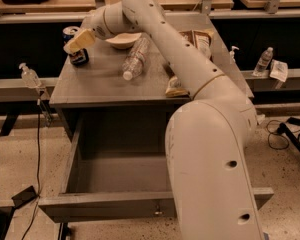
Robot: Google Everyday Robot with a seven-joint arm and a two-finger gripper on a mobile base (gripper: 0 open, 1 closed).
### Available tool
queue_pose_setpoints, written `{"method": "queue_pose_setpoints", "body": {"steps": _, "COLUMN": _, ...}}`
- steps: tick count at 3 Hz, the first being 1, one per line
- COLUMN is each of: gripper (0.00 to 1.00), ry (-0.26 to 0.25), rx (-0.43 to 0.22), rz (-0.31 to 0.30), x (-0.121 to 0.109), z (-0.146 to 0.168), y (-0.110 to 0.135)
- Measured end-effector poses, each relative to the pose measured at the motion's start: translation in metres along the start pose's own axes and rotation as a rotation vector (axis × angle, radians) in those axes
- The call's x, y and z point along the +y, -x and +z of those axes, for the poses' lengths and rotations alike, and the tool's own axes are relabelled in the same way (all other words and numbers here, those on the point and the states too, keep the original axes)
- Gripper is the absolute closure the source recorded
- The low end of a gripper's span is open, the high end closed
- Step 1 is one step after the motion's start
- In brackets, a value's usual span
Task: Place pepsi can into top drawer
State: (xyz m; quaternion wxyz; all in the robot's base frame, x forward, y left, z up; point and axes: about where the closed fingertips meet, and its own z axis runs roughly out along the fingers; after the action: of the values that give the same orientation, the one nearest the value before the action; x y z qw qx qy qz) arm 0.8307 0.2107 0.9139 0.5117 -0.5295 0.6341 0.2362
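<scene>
The pepsi can (80,58) stands upright at the back left corner of the grey cabinet top (100,86); its dark blue body and silver top show. My gripper (76,44) is right at the can, its tan tip lying across the can's upper half and hiding part of it. The arm reaches there from the lower right over the cabinet. The top drawer (105,206) is pulled fully out below the cabinet top, with the knob on its front panel, and its inside is empty.
On the cabinet top are a white bowl (122,40), a clear water bottle (135,59) on its side, a chip bag (177,86) and a brown snack bag (200,39). A sanitizer bottle (29,76) stands left, another bottle (264,61) right.
</scene>
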Motion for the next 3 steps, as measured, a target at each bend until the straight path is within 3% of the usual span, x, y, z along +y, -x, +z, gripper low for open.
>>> {"method": "queue_pose_setpoints", "body": {"steps": 3, "gripper": 0.70, "ry": 0.018, "rx": 0.000, "rz": 0.003, "x": 0.0074, "z": 0.0110, "y": -0.0023}}
